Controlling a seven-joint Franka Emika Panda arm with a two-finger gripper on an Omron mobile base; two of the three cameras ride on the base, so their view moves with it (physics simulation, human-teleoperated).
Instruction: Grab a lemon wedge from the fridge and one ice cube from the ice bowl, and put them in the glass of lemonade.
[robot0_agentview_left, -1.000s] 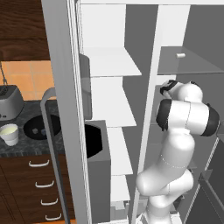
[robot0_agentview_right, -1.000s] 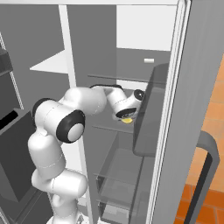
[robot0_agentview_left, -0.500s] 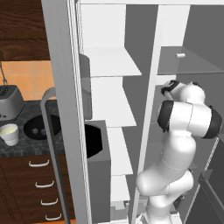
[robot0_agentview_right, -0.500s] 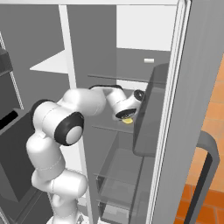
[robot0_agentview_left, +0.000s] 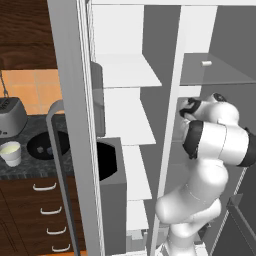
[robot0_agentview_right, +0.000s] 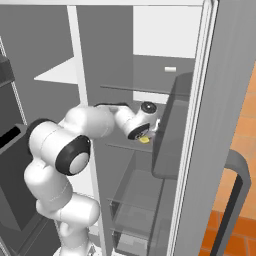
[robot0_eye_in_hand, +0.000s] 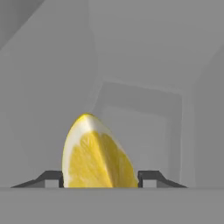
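The lemon wedge (robot0_eye_in_hand: 94, 157), bright yellow, stands between my two dark fingertips (robot0_eye_in_hand: 52, 178), which touch it on both sides. My gripper (robot0_eye_in_hand: 100, 180) is shut on it. From the right base view the lemon wedge (robot0_agentview_right: 144, 140) is a small yellow spot under the gripper (robot0_agentview_right: 148, 134), just over a glass shelf (robot0_agentview_right: 131, 147) inside the open fridge (robot0_agentview_right: 220, 125). The arm's wrist (robot0_agentview_left: 192, 107) reaches into the fridge (robot0_agentview_left: 75, 100) past its middle post. Out on the counter to the left are the black ice bowl (robot0_agentview_left: 45, 146) and the glass of lemonade (robot0_agentview_left: 11, 152).
A silver toaster (robot0_agentview_left: 10, 117) stands behind the cup on the dark counter. The left fridge door with its grey handle (robot0_agentview_left: 59, 160) stands between the arm and the counter. The right door's dark bin (robot0_agentview_right: 167, 135) hangs close beside the hand. Glass shelves lie above and below.
The jaws have come together onto the lemon wedge. The arm has drawn back a little, its elbow lower, and the wedge stays at the same shelf.
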